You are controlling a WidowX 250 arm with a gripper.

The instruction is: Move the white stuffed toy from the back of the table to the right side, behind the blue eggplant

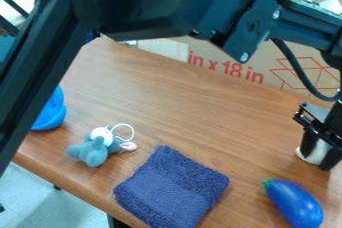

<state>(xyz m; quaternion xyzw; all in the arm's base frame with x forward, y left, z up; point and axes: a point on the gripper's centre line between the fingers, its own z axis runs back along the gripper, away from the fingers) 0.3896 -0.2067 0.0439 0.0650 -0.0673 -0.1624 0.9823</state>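
Nearer the far edge of the table [194,102] than its near edge, a white object [320,151], probably light, stiff and smooth, is pinched between the gripper's [318,153] fingers, its sides seemingly best gripped.

Slanting downward view over tabletop [200,102]

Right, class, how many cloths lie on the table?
1: a dark blue cloth on the table, between the plush toy and the eggplant. The arm may hide others.
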